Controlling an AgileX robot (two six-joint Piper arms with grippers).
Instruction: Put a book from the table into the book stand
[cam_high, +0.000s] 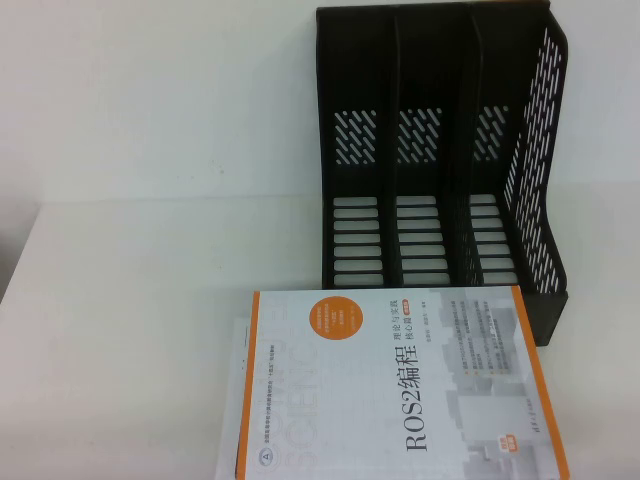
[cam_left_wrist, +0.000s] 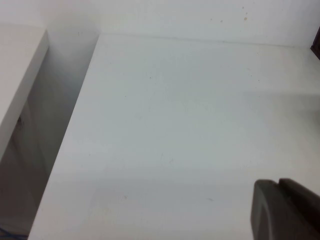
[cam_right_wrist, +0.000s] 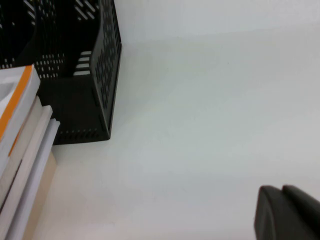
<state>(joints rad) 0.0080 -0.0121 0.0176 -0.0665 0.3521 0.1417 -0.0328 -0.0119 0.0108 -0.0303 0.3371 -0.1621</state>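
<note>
A white book with orange edges (cam_high: 400, 390) lies flat at the table's front, on top of a stack. It also shows in the right wrist view (cam_right_wrist: 12, 102). The black book stand (cam_high: 540, 180) with three empty slots stands just behind it, and shows in the right wrist view (cam_right_wrist: 102, 75). Neither gripper shows in the high view. My left gripper (cam_left_wrist: 279, 186) is shut and empty over bare white table. My right gripper (cam_right_wrist: 282, 190) is shut and empty over the table, apart from the stand and the books.
More white books or papers (cam_high: 232, 400) lie under the top book and stick out on its left; their edges show in the right wrist view (cam_right_wrist: 30, 170). The left wrist view shows the table's edge (cam_left_wrist: 75, 120) and a gap beside it.
</note>
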